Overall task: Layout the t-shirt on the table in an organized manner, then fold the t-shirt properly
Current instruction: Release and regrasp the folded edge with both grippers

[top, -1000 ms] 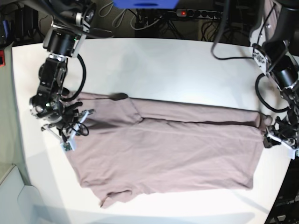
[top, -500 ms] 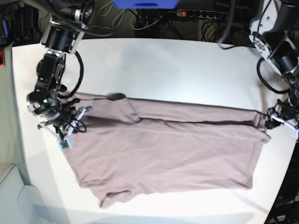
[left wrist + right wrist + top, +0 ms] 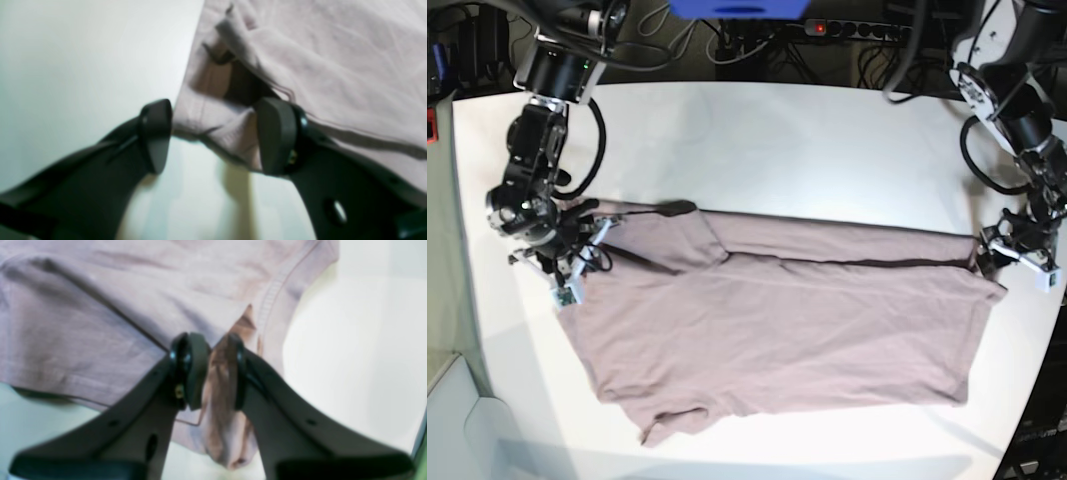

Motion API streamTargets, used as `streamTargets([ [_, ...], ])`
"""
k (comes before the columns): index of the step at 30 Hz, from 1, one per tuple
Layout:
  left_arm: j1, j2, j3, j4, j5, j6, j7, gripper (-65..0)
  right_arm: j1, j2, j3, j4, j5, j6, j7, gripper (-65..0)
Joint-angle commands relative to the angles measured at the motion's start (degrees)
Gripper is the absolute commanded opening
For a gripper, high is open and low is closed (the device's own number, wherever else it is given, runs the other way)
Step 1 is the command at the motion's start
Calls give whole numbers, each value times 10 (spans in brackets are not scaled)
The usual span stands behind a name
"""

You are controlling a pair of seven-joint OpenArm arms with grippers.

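Spreading the t-shirt (image 3: 787,330) flat across the table (image 3: 807,150), the right gripper (image 3: 213,370) at 9 o'clock has its jaws parted around a cloth fold, while the left gripper (image 3: 213,136) at 3 o'clock straddles the hem, jaws apart.

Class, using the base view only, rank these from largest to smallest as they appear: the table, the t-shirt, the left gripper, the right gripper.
1. the table, it spans nearly the whole view.
2. the t-shirt, covering much of the table's lower half.
3. the right gripper and the left gripper: both small and look alike, so no ranking between them.
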Motion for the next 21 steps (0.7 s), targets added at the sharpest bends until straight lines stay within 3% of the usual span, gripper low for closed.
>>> streamTargets([
  [1,2,-12,-1,33,-10,-7,1,-261,12,3,0,12,7,2,13,-502],
  [5,24,-6,2,79,-10,-7,12,-261,12,5,1,12,7,2,13,-502],
  [21,6,7,4,63,-5,-7,-6,-261,14,3,-2,12,7,2,14,-502],
])
